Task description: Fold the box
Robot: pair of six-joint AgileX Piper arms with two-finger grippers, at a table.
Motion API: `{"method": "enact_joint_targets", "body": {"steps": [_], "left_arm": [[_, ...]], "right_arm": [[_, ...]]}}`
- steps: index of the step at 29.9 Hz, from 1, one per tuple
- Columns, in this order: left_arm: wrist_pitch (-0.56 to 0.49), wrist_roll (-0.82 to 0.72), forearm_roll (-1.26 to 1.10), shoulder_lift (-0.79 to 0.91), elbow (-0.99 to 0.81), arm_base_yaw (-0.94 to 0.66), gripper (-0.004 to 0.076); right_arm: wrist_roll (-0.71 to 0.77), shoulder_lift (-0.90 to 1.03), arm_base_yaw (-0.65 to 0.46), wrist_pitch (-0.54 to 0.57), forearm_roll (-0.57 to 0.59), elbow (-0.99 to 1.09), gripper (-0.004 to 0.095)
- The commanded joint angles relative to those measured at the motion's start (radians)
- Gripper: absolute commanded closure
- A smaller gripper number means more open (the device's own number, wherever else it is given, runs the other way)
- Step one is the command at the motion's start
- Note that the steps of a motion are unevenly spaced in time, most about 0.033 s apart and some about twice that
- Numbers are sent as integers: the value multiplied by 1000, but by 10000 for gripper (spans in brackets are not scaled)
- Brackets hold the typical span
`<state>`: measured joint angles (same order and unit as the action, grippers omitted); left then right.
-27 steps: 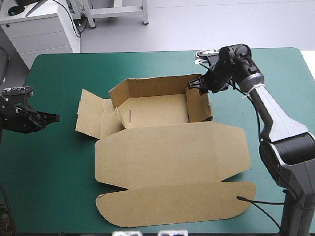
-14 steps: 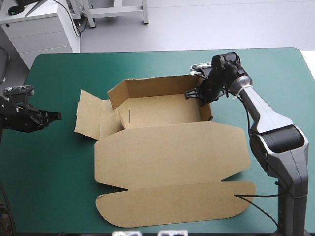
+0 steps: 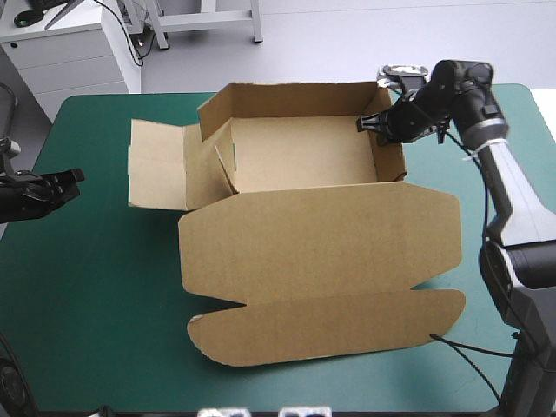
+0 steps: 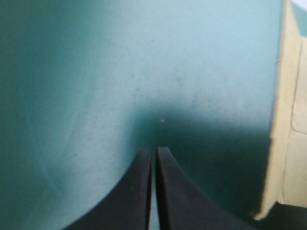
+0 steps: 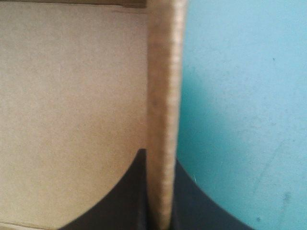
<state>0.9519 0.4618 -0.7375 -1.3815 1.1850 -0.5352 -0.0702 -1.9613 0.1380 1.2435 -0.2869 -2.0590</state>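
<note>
Black fingers (image 5: 123,199) of the right gripper (image 3: 365,124) close on the box (image 3: 304,165), all but meeting, with only the thickness of board between them. The right wrist view shows the grip: the top edge of the right wall (image 5: 162,110) runs straight out from between the fingers, with the box's brown floor on one side and the teal-green cover (image 5: 240,96) on the other. From above, the grip sits near the middle of that wall, well short of the far right corner of the tray.

Fingers (image 4: 141,191) of the left gripper (image 3: 75,177) are pressed together with nothing between them, forming a single point. They hang over bare cover near the table's left edge, well apart from the box. A strip of the box's brown board shows off to one side ahead of them in the left wrist view.

The box is being lifted as an open tray over the far half of the table. Its back wall (image 3: 295,94) and right wall are raised. A left flap (image 3: 156,165) lies spread flat toward the left gripper, and an inner panel (image 3: 224,161) beside it leans only partly upright. The lid (image 3: 321,239) lies flat toward the near edge (its rounded tuck flap (image 3: 330,328) lies nearest the onlooker).
</note>
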Motion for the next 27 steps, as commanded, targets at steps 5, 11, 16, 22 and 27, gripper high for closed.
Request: {"method": "enact_joint_targets", "body": {"steps": [5, 11, 16, 22, 27], "left_arm": [[143, 176, -444, -18, 25, -38, 715], [301, 239, -700, -59, 25, -20, 715], [343, 239, -730, -56, 25, 44, 715], [343, 239, -777, -43, 25, 115, 715], [343, 239, -805, -6, 25, 141, 715]], "right_arm": [[-97, 158, -144, 3, -317, -35, 927], [-132, 213, -155, 3, -366, -35, 927], [-150, 227, -150, 3, -418, -35, 927], [-156, 231, -91, 3, -367, -33, 926], [-165, 228, -41, -2, -300, -18, 926]]}}
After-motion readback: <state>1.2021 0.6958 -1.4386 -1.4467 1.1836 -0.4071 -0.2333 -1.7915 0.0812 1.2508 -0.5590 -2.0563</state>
